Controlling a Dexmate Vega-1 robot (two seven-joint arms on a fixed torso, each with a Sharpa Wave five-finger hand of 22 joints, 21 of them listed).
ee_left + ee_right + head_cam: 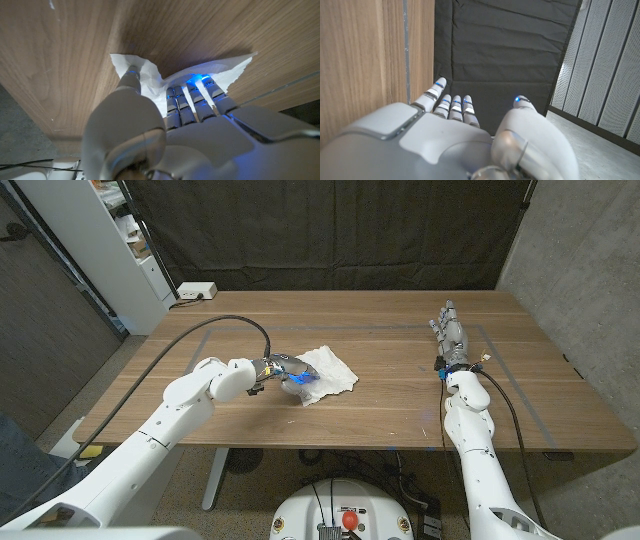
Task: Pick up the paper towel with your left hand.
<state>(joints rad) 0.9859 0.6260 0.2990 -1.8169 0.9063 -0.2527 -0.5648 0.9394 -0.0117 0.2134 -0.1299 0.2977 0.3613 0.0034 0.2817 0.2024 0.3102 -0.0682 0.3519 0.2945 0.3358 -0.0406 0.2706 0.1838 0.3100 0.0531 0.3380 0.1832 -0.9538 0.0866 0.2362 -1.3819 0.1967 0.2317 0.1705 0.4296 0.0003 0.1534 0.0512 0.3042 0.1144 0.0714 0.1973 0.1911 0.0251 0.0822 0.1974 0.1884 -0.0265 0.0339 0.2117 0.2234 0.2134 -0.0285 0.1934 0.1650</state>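
Left hand [287, 372] sits on the paper towel [328, 371] near the middle of the table [400, 410], thumb and fingers [192, 100] pressing into the crumpled sheet, opening on it. Grasp is judged not under way, lift not yet made. Next: make the pinch, then raise. Right hand [452, 333] stands spread near the right edge.

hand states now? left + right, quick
Left hand: fingers down on the paper towel, thumb and fingers pressing into it; the grip is opening, not closed.
Right hand: open, fingers extended, holding nothing.
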